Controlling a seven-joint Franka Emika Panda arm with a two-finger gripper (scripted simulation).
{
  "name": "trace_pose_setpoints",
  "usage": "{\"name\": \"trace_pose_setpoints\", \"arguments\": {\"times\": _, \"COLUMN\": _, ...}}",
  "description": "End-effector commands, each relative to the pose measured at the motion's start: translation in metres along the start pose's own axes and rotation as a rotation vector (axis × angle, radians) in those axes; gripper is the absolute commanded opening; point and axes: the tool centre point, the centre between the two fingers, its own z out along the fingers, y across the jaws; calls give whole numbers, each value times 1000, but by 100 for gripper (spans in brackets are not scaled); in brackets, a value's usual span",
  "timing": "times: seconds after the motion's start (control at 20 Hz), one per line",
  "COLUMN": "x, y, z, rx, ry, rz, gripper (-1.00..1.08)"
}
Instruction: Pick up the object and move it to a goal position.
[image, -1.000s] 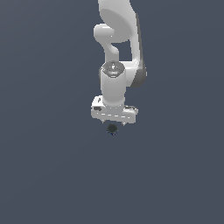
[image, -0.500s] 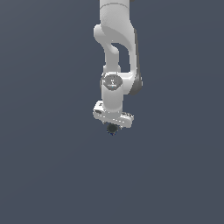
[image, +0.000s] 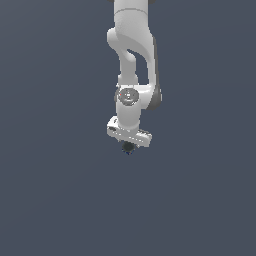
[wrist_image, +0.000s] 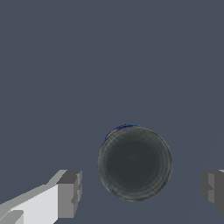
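Observation:
The object (wrist_image: 134, 163) is an upright can with a dark grey round top and a bit of blue side showing. In the wrist view it lies between my two grey fingertips (wrist_image: 68, 194), with a gap on each side. My gripper (wrist_image: 141, 190) is open around it and touches it on neither side. In the exterior view the object (image: 128, 148) shows as a tiny dark lump just under the white hand, partly hidden by it. The gripper (image: 129, 144) hangs straight down from the white arm (image: 131, 60) over the object.
A plain dark grey-blue floor (image: 55, 200) surrounds the arm on all sides. No other objects, containers or edges are visible.
The hand has sunk slightly toward the object and turned a little at the wrist. The object has stayed where it was.

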Motion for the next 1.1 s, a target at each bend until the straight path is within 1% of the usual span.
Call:
{"name": "trace_pose_setpoints", "arguments": {"times": 0.0, "x": -1, "y": 0, "z": 7, "rx": 0, "ry": -1, "rz": 1, "gripper": 100}}
{"name": "trace_pose_setpoints", "arguments": {"times": 0.35, "x": -2, "y": 1, "z": 40, "rx": -1, "ry": -1, "rz": 4, "gripper": 100}}
{"name": "trace_pose_setpoints", "arguments": {"times": 0.6, "x": -1, "y": 0, "z": 47, "rx": -1, "ry": -1, "rz": 4, "gripper": 100}}
{"name": "trace_pose_setpoints", "arguments": {"times": 0.65, "x": -1, "y": 0, "z": 47, "rx": -1, "ry": -1, "rz": 4, "gripper": -100}}
{"name": "trace_pose_setpoints", "arguments": {"times": 1.05, "x": -1, "y": 0, "z": 47, "rx": -1, "ry": -1, "rz": 4, "gripper": -100}}
